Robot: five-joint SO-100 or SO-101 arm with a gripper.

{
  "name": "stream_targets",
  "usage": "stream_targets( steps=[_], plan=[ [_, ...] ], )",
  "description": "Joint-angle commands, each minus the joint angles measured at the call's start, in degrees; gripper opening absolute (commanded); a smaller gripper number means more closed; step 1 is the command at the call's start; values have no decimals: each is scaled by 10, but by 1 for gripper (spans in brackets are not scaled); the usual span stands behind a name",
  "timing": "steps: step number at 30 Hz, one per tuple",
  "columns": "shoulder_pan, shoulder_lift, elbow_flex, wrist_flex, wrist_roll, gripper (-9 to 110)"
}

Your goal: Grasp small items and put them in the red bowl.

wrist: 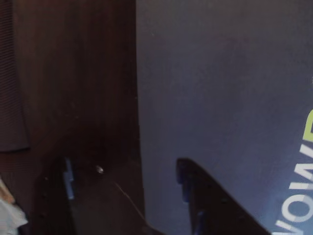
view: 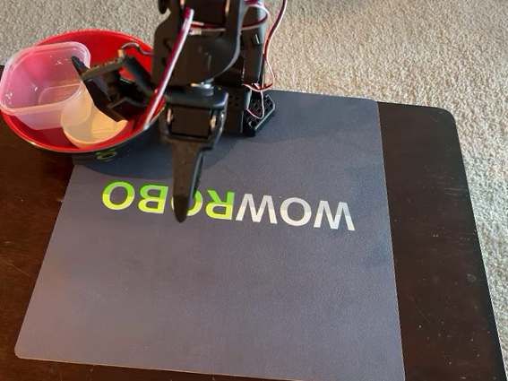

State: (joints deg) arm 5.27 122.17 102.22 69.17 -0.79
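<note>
Red bowl (view: 26,128) at mat's far-left corner on tabletop (view: 463,265) — tub (view: 41,82), white dish (view: 94,126), black parts (view: 111,82) piled inside. Fingers (wrist: 127,196) parted, empty, over bare mat (view: 226,296) — nothing left to grab, looks done.

A dark wooden table (view: 463,265) stands on beige carpet (view: 430,45). A grey mat (view: 226,296) with upside-down "WOWROBO" lettering covers most of it. The red bowl (view: 26,128) sits at the mat's 10 o'clock corner; the arm's base (view: 244,108) stands at its 12 o'clock edge.
</note>
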Motion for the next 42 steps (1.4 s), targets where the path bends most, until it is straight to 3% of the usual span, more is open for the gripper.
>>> stream_targets(
  steps=[1,6,9,13,16,23,42],
  plan=[
    [-26,36,-11,-2,-5,27],
    [-46,12,-7,-1,45,26],
    [-123,4,-2,11,109,26],
    [-235,-7,22,11,114,26],
    [-277,-44,47,10,118,26],
    [-348,-46,132,9,234,23],
    [-330,-45,136,1,214,23]
  ],
)
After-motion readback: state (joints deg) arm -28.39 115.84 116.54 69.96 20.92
